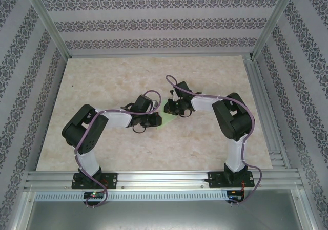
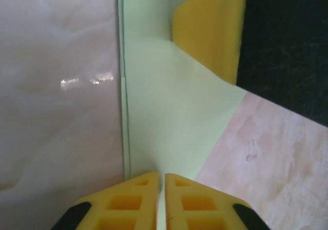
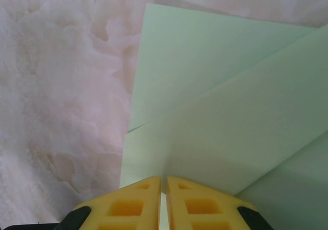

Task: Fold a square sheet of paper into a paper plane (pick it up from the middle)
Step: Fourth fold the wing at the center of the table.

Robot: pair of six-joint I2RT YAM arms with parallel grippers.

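The sheet of paper [image 1: 167, 121] lies flat near the middle of the counter [image 1: 102, 81] and already carries folds. In the right wrist view one slanted flap overlaps another layer, and in the left wrist view a long straight edge of doubled layers runs down the sheet's left side. The step in hand looks like setting a crease, with both arms bent in over the sheet from opposite sides.

The left pincer [image 2: 161, 176] has its jaws drawn almost together, with only a thin slit between them. Its tips sit at the sheet's near end, just beside that doubled edge. The right pincer [image 3: 164, 179] stands the same way, nearly shut, with its tips on the sheet's upper flap. Whether either one pinches paper in its slit or merely presses on it from above, I cannot tell. In the left wrist view, one yellow finger [image 2: 210, 33] of the right pincer rests on the sheet's far end.

To do this well, I judge that one pincer should pin the sheet while the other runs along the fold line — never both sliding at once, since thin paper on a smooth counter will skate or buckle. Press lightly and flat, and follow the doubled edge rather than crossing it. Check that the layers line up before sharpening the crease — a skew here would carry into every later fold.
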